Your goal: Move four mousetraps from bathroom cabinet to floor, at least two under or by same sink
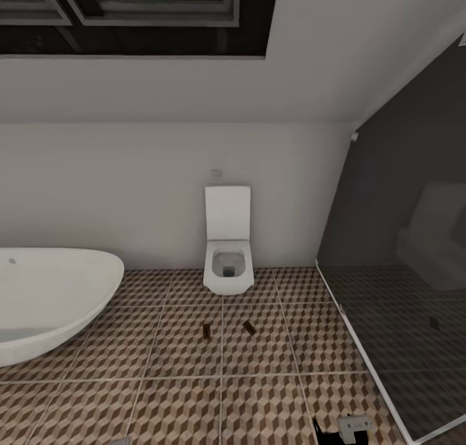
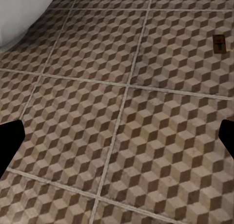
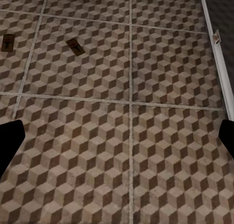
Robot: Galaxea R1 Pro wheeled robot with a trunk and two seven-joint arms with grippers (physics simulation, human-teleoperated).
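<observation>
Two mousetraps lie flat on the patterned bathroom floor in front of the toilet, one to the left of the other. Both show in the right wrist view, as mousetrap and mousetrap, well ahead of my right gripper. That gripper is open, with bare tiles between its fingers. My left gripper is open too and holds nothing, with one mousetrap far ahead of it. The cabinet and the bathroom sink are out of view.
A white oval bathtub stands at the left, and its edge shows in the left wrist view. A white toilet stands against the back wall. A glass shower screen with a pale floor rail closes off the right side.
</observation>
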